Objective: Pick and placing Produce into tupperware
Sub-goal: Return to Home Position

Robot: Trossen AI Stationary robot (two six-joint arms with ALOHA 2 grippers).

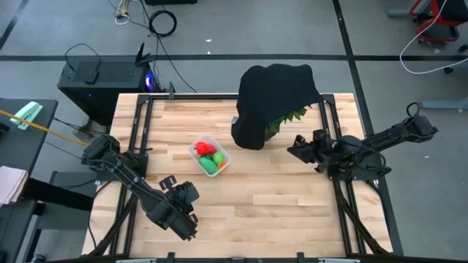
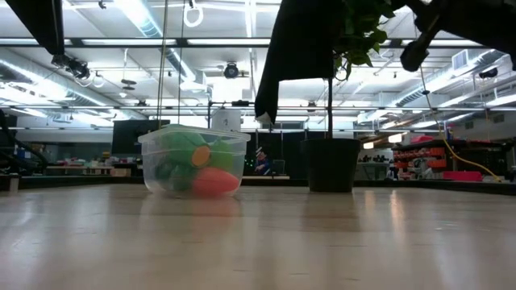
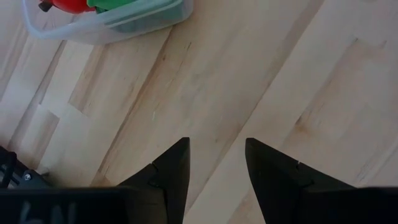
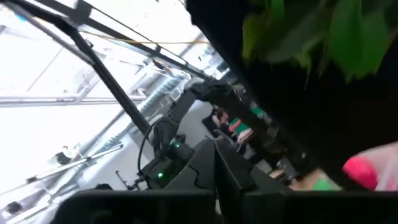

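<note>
While both arms hung off the work, the high view showed the tupperware [image 1: 192,152] near the middle of the table [image 1: 278,197] with the produce [image 1: 210,159] inside it: red, green and a little orange could be made out. An exact count could not be made. No toy showed on the boards outside the box, so the packing looked finished. What was left, by my reading, was only for the arms to draw back to rest. The left gripper [image 1: 168,183] hung near the box on its own side. The right gripper [image 1: 298,146] sat just beside a black cloth [image 1: 270,95] draped over spiky leaves [image 1: 290,117].

From the low view, the tupperware [image 2: 193,135] stood flat on the table, green shapes and one reddish-orange piece of produce [image 2: 211,181] pressed against its clear wall. A dark pot [image 2: 330,165] stood a little apart from it, and the black cloth [image 2: 294,56] hung above the pot.

Through the left wrist view, the left gripper [image 3: 216,158] had its fingers spread over bare boards and held nothing. The tupperware [image 3: 93,31] lay ahead of it, well apart, red and green produce [image 3: 118,5] showing inside.

Through the right wrist view, the right gripper [image 4: 215,162] showed its fingers pressed together with no gap between them. The leaves [image 4: 348,31] and black cloth [image 4: 280,93] crowded close. The draped plant seemed the one thing that arm could snag while retreating.
</note>
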